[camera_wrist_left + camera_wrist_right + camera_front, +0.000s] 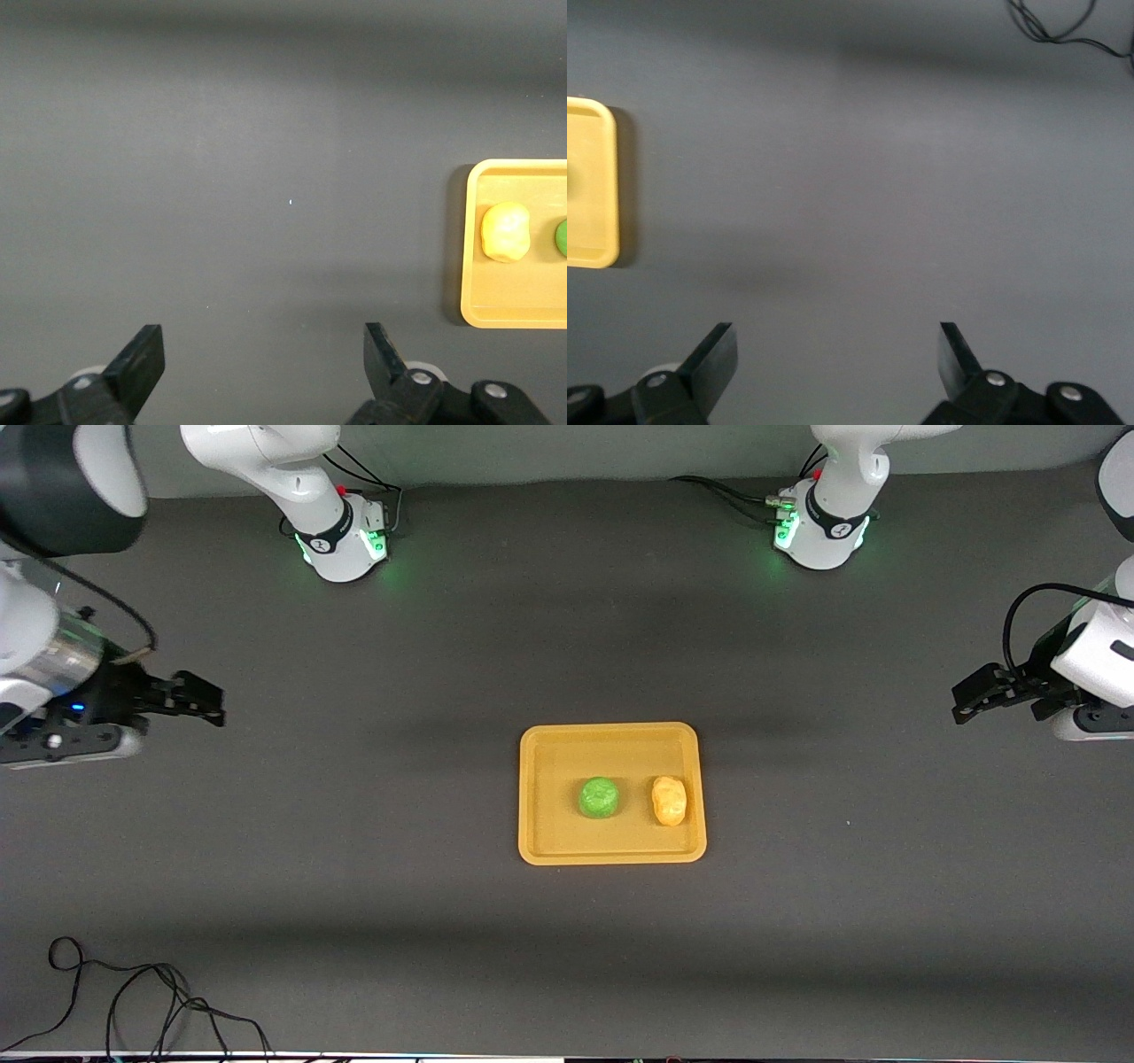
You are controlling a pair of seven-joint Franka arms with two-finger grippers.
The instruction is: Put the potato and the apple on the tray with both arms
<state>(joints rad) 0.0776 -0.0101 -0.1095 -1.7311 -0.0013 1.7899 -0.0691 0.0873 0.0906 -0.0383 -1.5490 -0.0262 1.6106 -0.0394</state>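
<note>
The apple [599, 797] and potato [669, 800] lie side by side on the tray [611, 854], apart, the potato toward the left arm's end. The left gripper [974, 691] and right gripper [199, 698] hang over bare table [354, 824] at their own ends, fingers spread wide, holding nothing.

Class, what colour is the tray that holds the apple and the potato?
Yellow-orange, the tray; the front view shows it best.

green apple [599, 797] beside potato [669, 800] on tray [549, 744].
</note>
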